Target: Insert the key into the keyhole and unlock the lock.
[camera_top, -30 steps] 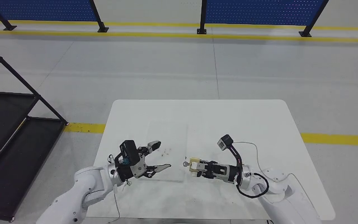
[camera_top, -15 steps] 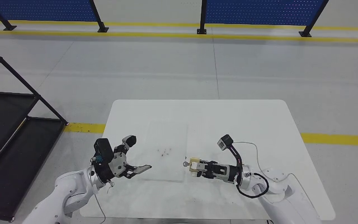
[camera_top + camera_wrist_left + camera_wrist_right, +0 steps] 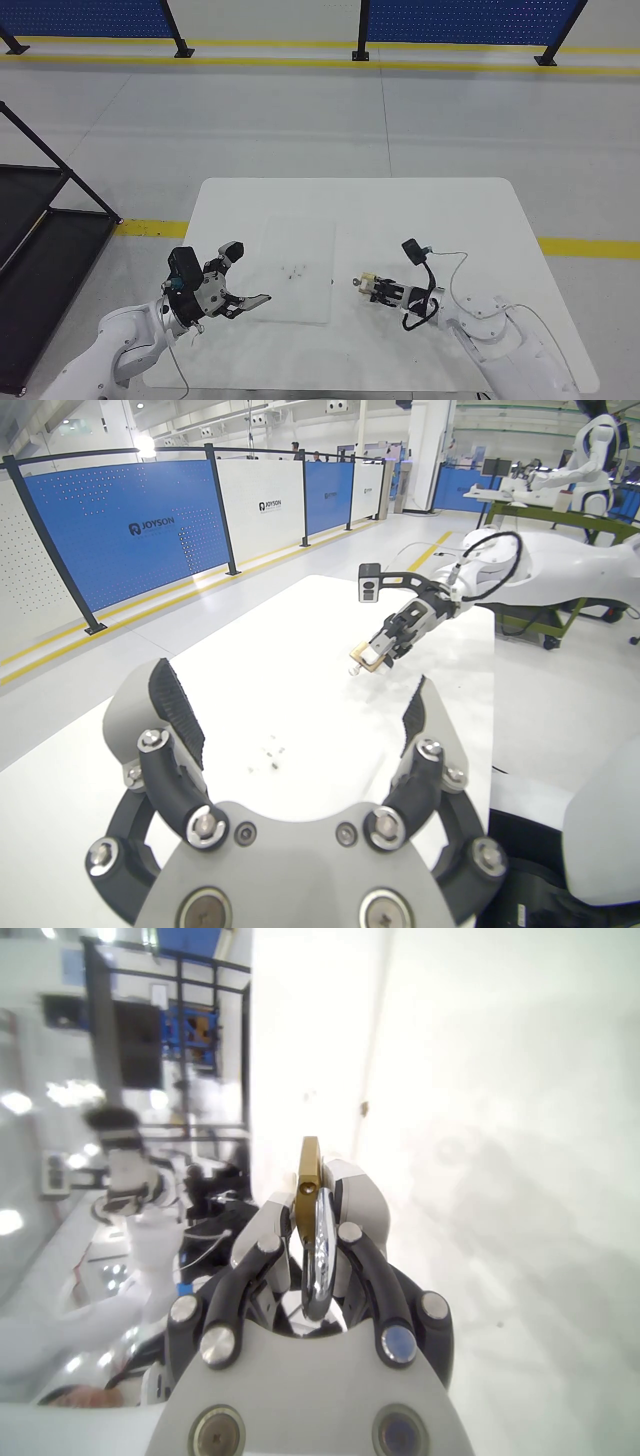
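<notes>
My right gripper (image 3: 370,285) is shut on a small brass padlock (image 3: 367,281), held just above the table right of centre. In the right wrist view the padlock (image 3: 309,1173) stands edge-on between the fingers, and its silver shackle (image 3: 320,1248) points back toward the wrist. From the left wrist view, a small silver piece that looks like the key (image 3: 354,670) sticks out of the padlock (image 3: 367,654) at its free end. My left gripper (image 3: 252,272) hovers open and empty over the table's front left, its fingers (image 3: 172,705) spread wide and facing the padlock.
A thin pale mat (image 3: 310,300) lies left of the centre of the white table (image 3: 450,215), with a few dark specks (image 3: 293,270) on it. A black rack (image 3: 40,250) stands on the floor to the left of the table.
My left gripper drew back to the left, away from the padlock, and has since held still. My right gripper then pulled the padlock a little to the right.
</notes>
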Available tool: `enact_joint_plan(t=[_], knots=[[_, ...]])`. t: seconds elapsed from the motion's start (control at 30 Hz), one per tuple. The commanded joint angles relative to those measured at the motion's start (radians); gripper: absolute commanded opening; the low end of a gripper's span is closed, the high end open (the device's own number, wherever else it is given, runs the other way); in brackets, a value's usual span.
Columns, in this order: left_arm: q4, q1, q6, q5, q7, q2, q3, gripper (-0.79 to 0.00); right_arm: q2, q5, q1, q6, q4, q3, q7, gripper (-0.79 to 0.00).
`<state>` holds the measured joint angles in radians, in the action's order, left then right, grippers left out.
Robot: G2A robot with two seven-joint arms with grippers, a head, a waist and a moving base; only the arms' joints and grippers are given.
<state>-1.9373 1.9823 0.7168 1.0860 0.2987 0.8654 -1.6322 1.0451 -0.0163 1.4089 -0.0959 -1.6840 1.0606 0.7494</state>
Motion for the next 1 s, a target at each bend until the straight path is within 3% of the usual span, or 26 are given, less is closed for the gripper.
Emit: enact_joint_plan(t=[0.0, 0.4, 0.8, 0.83, 0.87, 0.93, 0.97], knots=[[0.0, 0.0, 0.0, 0.0, 0.0, 0.0, 0.0, 0.0, 0.001, -0.031, -0.012, -0.043, 0.006, -0.011, -0.003, -0.785], [0.0, 0.0, 0.0, 0.0, 0.0, 0.0, 0.0, 0.0, 0.013, -0.116, -0.063, -0.21, 0.043, -0.068, -0.003, -0.785], [0.0, 0.0, 0.0, 0.0, 0.0, 0.0, 0.0, 0.0, 0.011, -0.163, -0.06, -0.253, 0.019, -0.065, 0.001, -0.785], [0.0, 0.0, 0.0, 0.0, 0.0, 0.0, 0.0, 0.0, 0.01, -0.167, -0.058, -0.254, 0.015, -0.063, 0.0, -0.763], [0.0, 0.0, 0.0, 0.0, 0.0, 0.0, 0.0, 0.0, 0.009, -0.174, -0.056, -0.258, 0.012, -0.062, -0.002, -0.548], [0.0, 0.0, 0.0, 0.0, 0.0, 0.0, 0.0, 0.0, 0.009, -0.181, -0.053, -0.26, 0.006, -0.06, -0.003, -0.413], [0.0, 0.0, 0.0, 0.0, 0.0, 0.0, 0.0, 0.0, 0.008, -0.183, -0.051, -0.262, 0.004, -0.058, -0.006, -0.259]])
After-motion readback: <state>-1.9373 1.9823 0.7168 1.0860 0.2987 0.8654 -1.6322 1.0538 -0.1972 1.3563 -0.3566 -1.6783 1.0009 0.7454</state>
